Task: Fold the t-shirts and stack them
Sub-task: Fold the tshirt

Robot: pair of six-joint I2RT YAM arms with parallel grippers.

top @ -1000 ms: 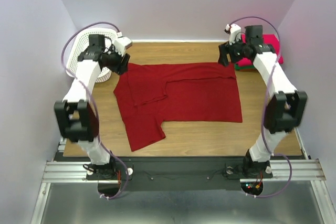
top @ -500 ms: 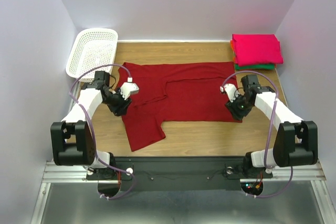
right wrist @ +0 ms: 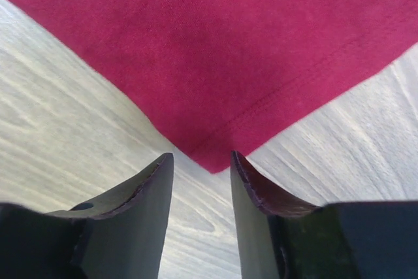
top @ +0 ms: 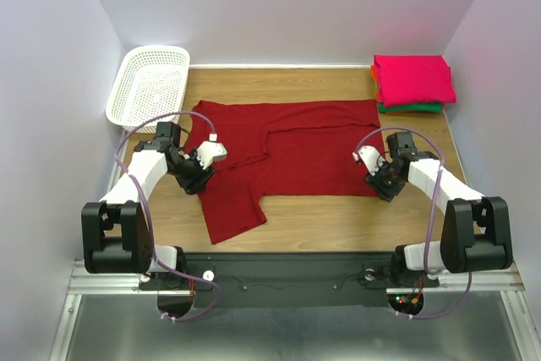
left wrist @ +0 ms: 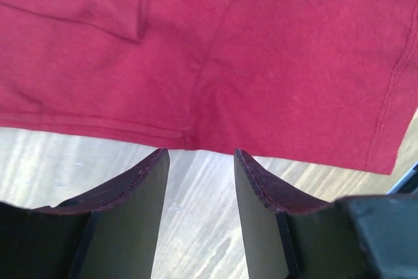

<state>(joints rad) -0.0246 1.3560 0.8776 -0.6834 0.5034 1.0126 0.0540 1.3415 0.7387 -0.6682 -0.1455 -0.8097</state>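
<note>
The large dark red t-shirt [top: 287, 154] lies spread flat on the wooden table, one sleeve folded in and a flap reaching toward the near edge. My left gripper [top: 199, 177] is open at the shirt's left edge; in the left wrist view its jaws [left wrist: 199, 161] stand just short of the hem of the shirt [left wrist: 209, 50]. My right gripper [top: 379, 184] is open at the shirt's near right corner; the right wrist view shows that corner [right wrist: 215, 63] just ahead of the jaws [right wrist: 201, 161]. A folded stack with a pink shirt [top: 412, 79] on top of orange and green ones sits far right.
A white lattice basket [top: 150, 84] stands at the far left corner of the table. Purple walls close in on both sides and at the back. Bare wood [top: 338, 217] runs along the near edge.
Both arms came down from the far corners of the shirt to its near side. In the last half second both grippers lowered further to the shirt's left edge and near right corner.
</note>
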